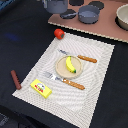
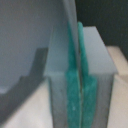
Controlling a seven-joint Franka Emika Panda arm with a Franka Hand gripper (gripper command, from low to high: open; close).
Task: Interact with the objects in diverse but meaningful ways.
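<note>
Clamping my gripper (image 2: pixel 75 75) hard, I have both teal pads (image 2: pixel 84 70) pinched onto a thin grey wall that stands up between them. It seems to be the rim of the grey container (image 1: pixel 55 5) at the far edge of the exterior view, though I cannot tell that for certain.

Just beside it, on the wooden board (image 1: pixel 105 30), sit a dark pot (image 1: pixel 89 15) and a pale bowl (image 1: pixel 123 17) at the exterior view's right edge.

Nearer, the striped mat (image 1: pixel 95 75) lies skewed on the dark table (image 1: pixel 115 100). At its middle is a plate (image 1: pixel 59 70) holding the banana (image 1: pixel 70 64), with a knife (image 1: pixel 82 58) and a fork (image 1: pixel 62 80) close on either side.

The tomato (image 1: pixel 59 33) rests at the mat's far corner. The sausage (image 1: pixel 15 79) lies off the mat's edge on the bare table. The yellow block (image 1: pixel 41 88) sits at the mat's near corner; its top carries marks too blurred to read.

Open table runs along the exterior view's right and near sides.
</note>
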